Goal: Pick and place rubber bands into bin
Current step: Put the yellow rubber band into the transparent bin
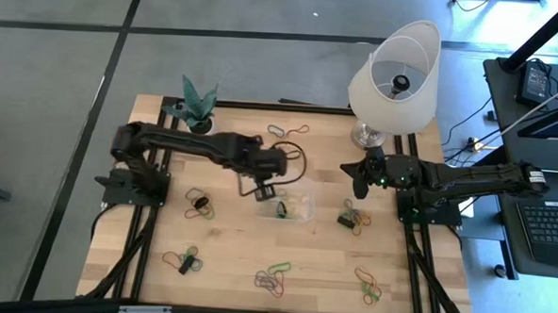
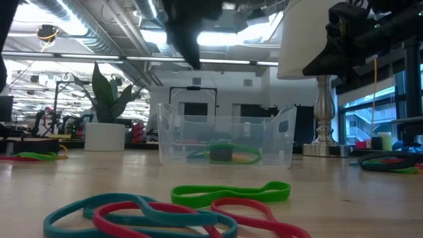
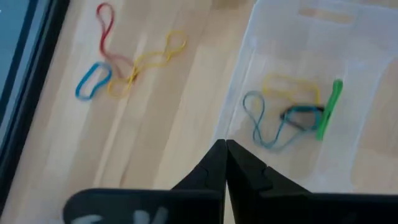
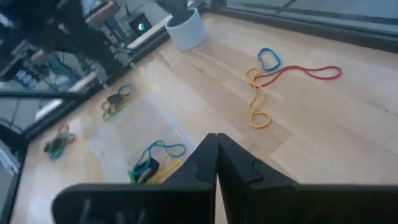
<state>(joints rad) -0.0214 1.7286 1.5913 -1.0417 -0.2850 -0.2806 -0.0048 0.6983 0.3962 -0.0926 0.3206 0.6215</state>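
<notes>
Left gripper (image 1: pixel 266 193) hovering just beside the bin (image 1: pixel 305 215), jaws clenched tight on nothing. Right gripper (image 1: pixel 361 182) parked near the lamp (image 1: pixel 394 72), jaws clenched too, empty. Bin mid-bench (image 1: pixel 227 258) with a few rubber bands (image 3: pixel 292 115) inside already: yellow, blue, green. More clusters scattered around the bench, well apart.
</notes>
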